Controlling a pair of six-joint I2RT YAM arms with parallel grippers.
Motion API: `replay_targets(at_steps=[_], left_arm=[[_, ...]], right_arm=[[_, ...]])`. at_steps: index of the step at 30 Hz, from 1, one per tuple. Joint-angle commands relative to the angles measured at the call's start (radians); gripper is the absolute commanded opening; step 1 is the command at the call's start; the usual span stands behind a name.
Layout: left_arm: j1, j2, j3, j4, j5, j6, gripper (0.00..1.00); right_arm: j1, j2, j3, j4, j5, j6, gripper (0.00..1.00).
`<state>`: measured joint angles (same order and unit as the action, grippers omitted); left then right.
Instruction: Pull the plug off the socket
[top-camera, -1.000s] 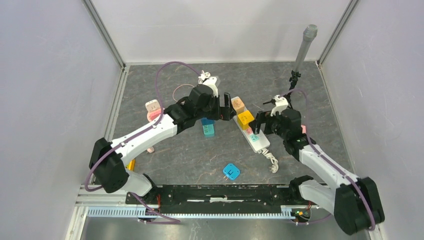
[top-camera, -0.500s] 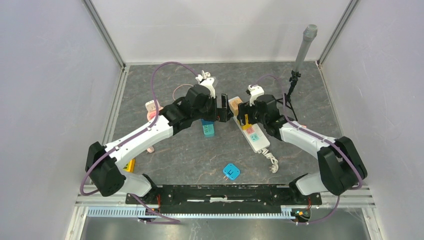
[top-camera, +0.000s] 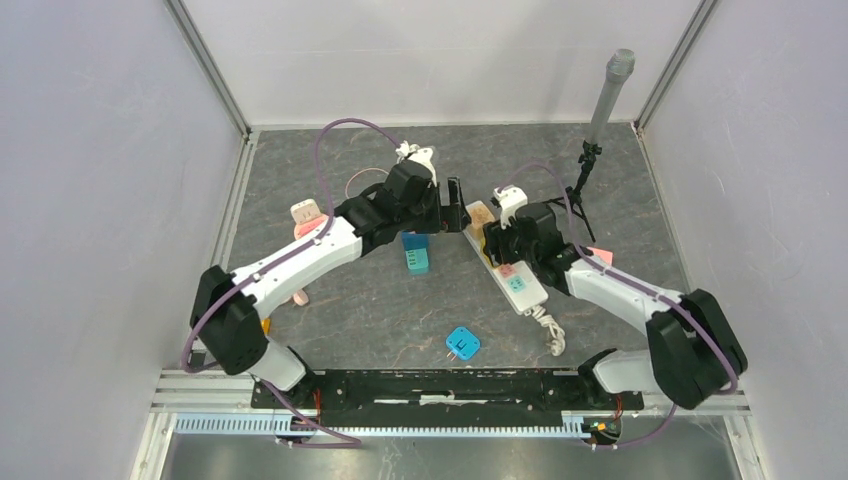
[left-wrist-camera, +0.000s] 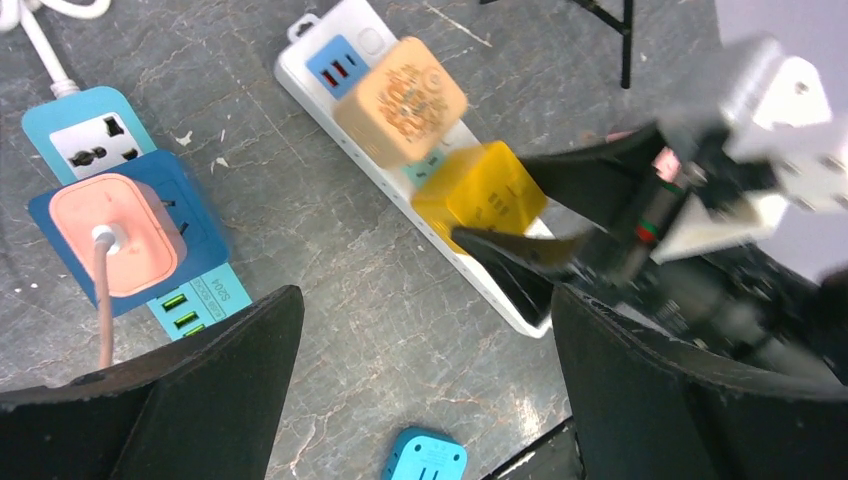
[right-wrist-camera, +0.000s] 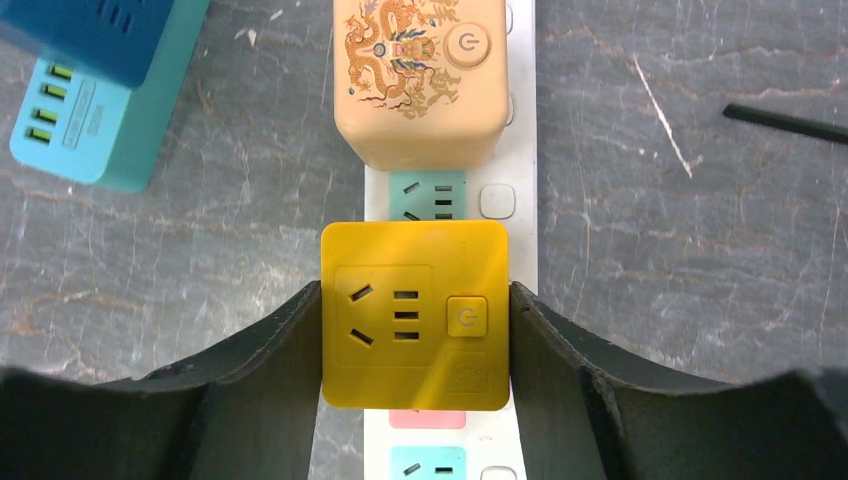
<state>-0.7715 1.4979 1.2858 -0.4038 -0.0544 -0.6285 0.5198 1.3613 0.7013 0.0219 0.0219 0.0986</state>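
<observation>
- Sitting in the white strip (right-wrist-camera: 523, 140), one bare teal socket short of the beige cube (right-wrist-camera: 420, 80) at the far end: the plug (right-wrist-camera: 414, 315), a yellow cube with a socket face and a square button on top.
- Handling, as I judge it: rigid moulded plastic, light and not fragile. The side walls are smooth and glossy, so a weak pinch would likely slip. The resistance should come from the pins' seat in the socket, not from weight.
- Where to hold: the two opposite flat side walls, clear of the top button. The pull should go straight away from the strip, since a tilt could bind the pins.
- My right gripper (right-wrist-camera: 415, 300) straddles the plug. Its fingers (right-wrist-camera: 270, 360) lie flat against the left and right walls, so the jaws are narrowed to the plug's width and holding it, as far as the wrist view shows.
- The strip is long and looks light, and it lies loose on the table (top-camera: 620, 200) with its cord at the near end. It may rise with the plug unless something pins it down.
- My left gripper (left-wrist-camera: 425, 310) has its jaws wide and holds nothing. It hovers beside the strip's far end, between it and the teal strip (left-wrist-camera: 85, 125).
- The teal strip carries a blue adapter and a pink plug with a cord, and is no part of this pull.
</observation>
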Motion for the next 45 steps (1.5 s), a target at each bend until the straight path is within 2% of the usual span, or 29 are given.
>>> replay_targets(at_steps=[1,5,8,13,19,22,29,35,37,41,45], left_arm=[[0.009,0.061,0.047,0.025,-0.033,-0.059,1.0],[0.012,0.088,0.038,0.078,-0.031,-0.066,1.0],[0.015,0.142,0.077,0.082,0.001,-0.069,1.0],[0.027,0.266,0.178,0.068,0.044,-0.072,0.94],[0.043,0.38,0.214,0.109,0.05,-0.132,0.77],[0.043,0.442,0.216,0.143,0.115,-0.163,0.68],[0.041,0.495,0.173,0.204,0.154,-0.202,0.61],[0.041,0.482,0.105,0.213,0.12,-0.208,0.53],[0.04,0.475,0.076,0.227,0.12,-0.203,0.51],[0.038,0.463,0.026,0.23,0.108,-0.186,0.49],[0.037,0.452,-0.04,0.274,0.103,-0.19,0.48]], right_arm=[[-0.001,-0.125,-0.049,0.012,-0.044,-0.011,0.49],[-0.001,-0.169,-0.085,-0.008,-0.074,-0.009,0.54],[-0.001,-0.164,-0.094,0.0,-0.077,0.012,0.66],[-0.001,-0.158,-0.104,0.056,-0.065,0.031,0.77],[-0.001,-0.171,-0.12,0.093,-0.065,-0.009,0.8],[-0.001,-0.157,-0.125,0.089,-0.091,-0.03,0.8],[-0.001,-0.125,-0.104,0.032,-0.089,-0.087,0.81],[-0.003,-0.098,-0.094,0.0,-0.029,-0.078,0.74],[-0.003,-0.093,-0.097,0.022,-0.033,-0.077,0.68],[-0.003,-0.066,-0.07,0.023,-0.067,-0.068,0.47],[-0.003,-0.076,-0.068,0.054,-0.063,-0.043,0.12]])
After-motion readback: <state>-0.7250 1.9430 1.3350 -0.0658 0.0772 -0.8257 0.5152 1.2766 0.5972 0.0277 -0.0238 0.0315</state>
